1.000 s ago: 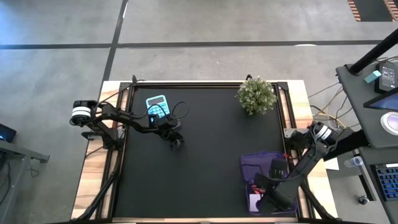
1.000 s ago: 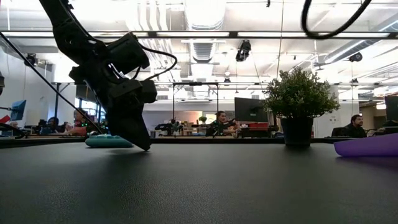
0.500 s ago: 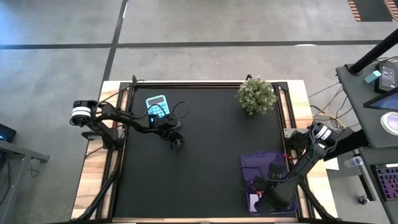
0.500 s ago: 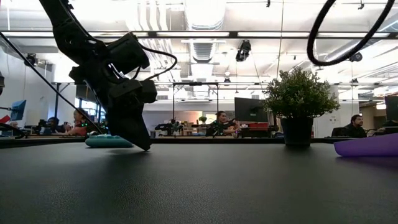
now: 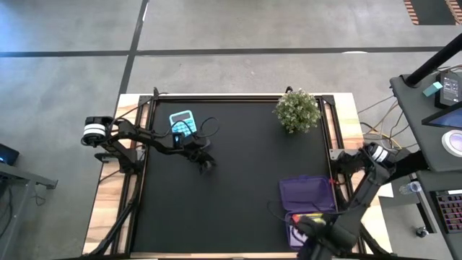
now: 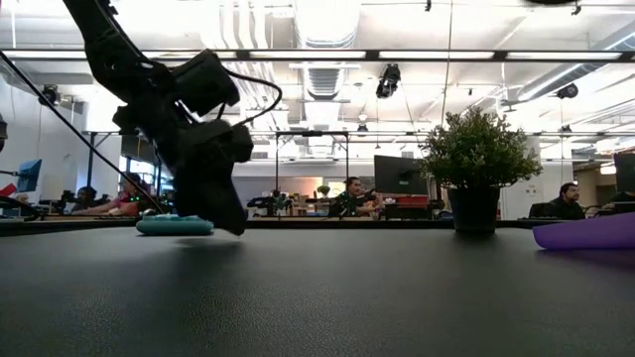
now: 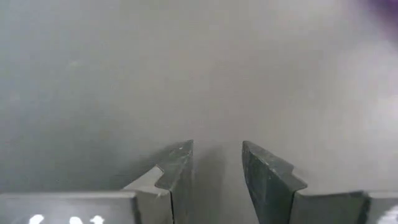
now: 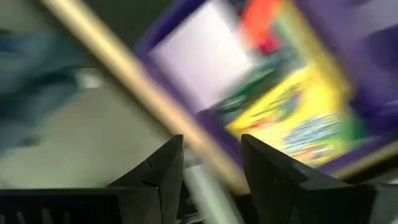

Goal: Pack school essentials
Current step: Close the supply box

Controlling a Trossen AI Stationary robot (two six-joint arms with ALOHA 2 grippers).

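The translucent purple case point(image 5: 307, 193) lies open near the table's right near corner; its edge shows in the low view point(image 6: 585, 235). In the right wrist view it holds the white note pad point(image 8: 193, 53), the yellow crayon box point(image 8: 292, 112) and the orange eraser point(image 8: 261, 18). Pens and scissors I cannot make out. My right gripper point(image 8: 211, 140) hovers open at the case's near end point(image 5: 312, 232), by the table's near edge, touching nothing. My left gripper point(image 5: 205, 164) points down over the bare mat in the table's left half, open point(image 7: 217, 180).
A bushy potted plant point(image 5: 297, 110) stands at the far right point(image 6: 476, 159). A flat teal device like a calculator point(image 5: 180, 120) lies far-left behind my left gripper point(image 6: 175, 225). Bare black mat point(image 5: 238, 188) spans the middle. People sit in the room beyond.
My right arm has drawn back from over the purple case toward the table's near edge, uncovering the case's lid and its contents. My left gripper has turned slightly in place. The case and its contents have stayed put.
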